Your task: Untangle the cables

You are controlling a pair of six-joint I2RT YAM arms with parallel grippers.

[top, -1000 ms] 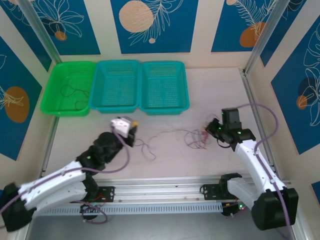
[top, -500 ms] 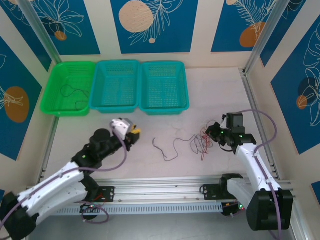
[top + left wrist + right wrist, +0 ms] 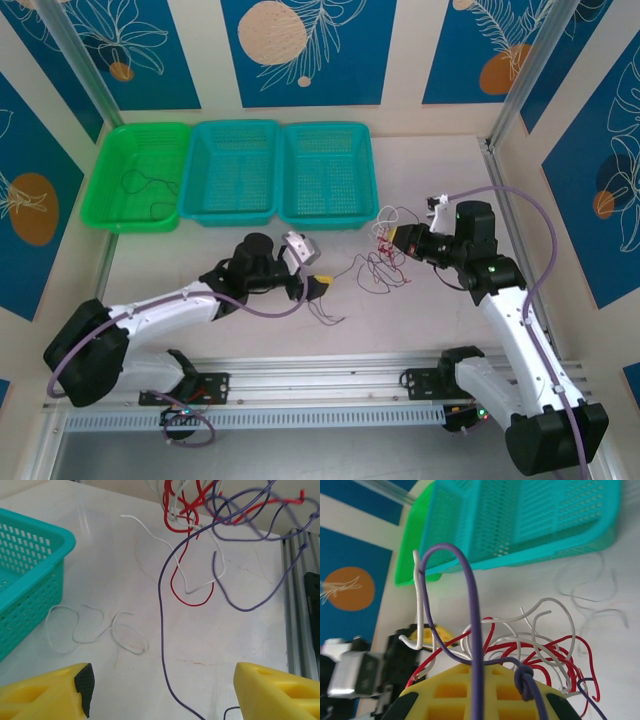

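**Change from half a second earlier.** The left gripper [image 3: 320, 285] has reached rightward toward the tangle. The right gripper [image 3: 398, 240] has carried the cables [image 3: 383, 262] up and back toward the baskets.

**Left gripper.** In its wrist view the left gripper [image 3: 160, 692] has its yellow fingers [image 3: 45, 695] spread wide with nothing between the pads. One purple strand [image 3: 160, 610] runs down into the gap, apparently untouched. The cables [image 3: 192, 500] hang ahead of and above these fingers.

**Cables.** They dangle from the right gripper and reach toward the left one. A loose whitish wire [image 3: 95, 632] lies flat on the table [image 3: 240, 645], ahead and to the left of the left fingers.

**Right gripper.** In its own view the right gripper [image 3: 475, 690] appears clenched on the cables [image 3: 520, 652], with strands fanning out from its yellow finger.

**Handling (judgement).**
- The wires look very light and limp, and springy in their curls.
- They are likely to drag neighbouring strands along, so a pull should be slow.
- The purple strand between the left fingers, clear of the knot, seems the sensible place to pinch.

**Counts.**
- There are three strand colours in the tangle: red, whitish and purple. The number of strands cannot be told.
- One dark wire [image 3: 145, 185] lies in the green basket [image 3: 110, 160].
- There are three baskets: the green one and two teal baskets [image 3: 280, 130].
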